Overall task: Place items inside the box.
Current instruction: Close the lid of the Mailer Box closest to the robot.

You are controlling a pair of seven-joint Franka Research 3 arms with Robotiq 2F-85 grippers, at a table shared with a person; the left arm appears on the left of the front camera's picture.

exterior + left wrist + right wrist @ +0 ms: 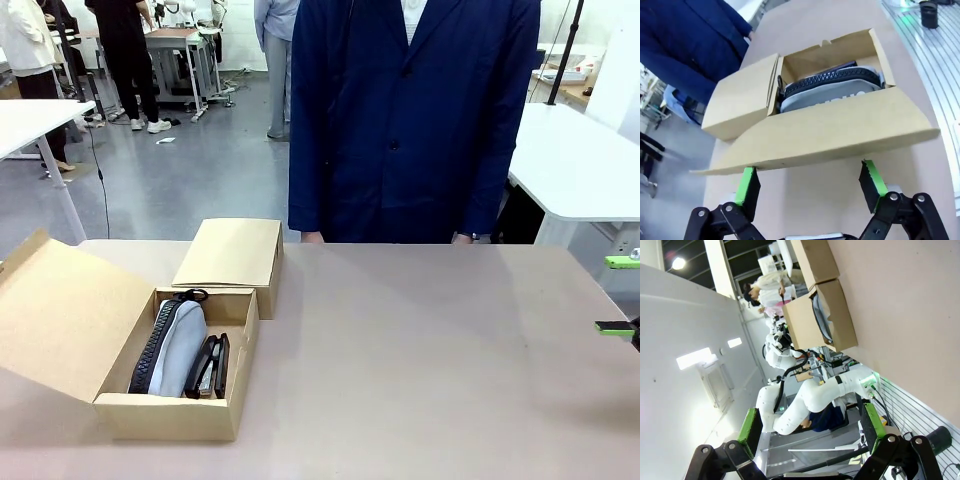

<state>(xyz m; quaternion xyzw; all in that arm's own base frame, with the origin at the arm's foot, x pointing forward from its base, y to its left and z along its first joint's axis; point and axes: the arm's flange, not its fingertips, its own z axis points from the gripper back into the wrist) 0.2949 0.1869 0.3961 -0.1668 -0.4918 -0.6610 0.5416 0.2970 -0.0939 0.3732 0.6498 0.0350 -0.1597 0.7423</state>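
- Boxes sit at the robot's left part of the table, near the near edge. Two separate boxes: the far one has its lid down, the near one is open with its flap folded out to the left.
- Grey pencil case lies in the open box, dark zip along its left edge, running near to far.
- Black stapler lies in that same box, just right of the pencil case, touching or nearly touching it. There may be two side by side; cannot tell.
- Small black loop at the far end of the pencil case, by the box's far wall; too small to identify.
- Right gripper: green pad tips poke in at the right edge of the front view, well apart from the boxes, with bare table between. Jaws spread wide, nothing between them. In the right wrist view the right gripper is also released, with the boxes far off.
- Left gripper in its wrist view: fingers spread, nothing held. It hangs beside the outer edge of the folded-out flap; whether the tips touch it, cannot tell. The pencil case is beyond that flap, inside the box.
- Person in a dark blue coat stands at the far side of the table.
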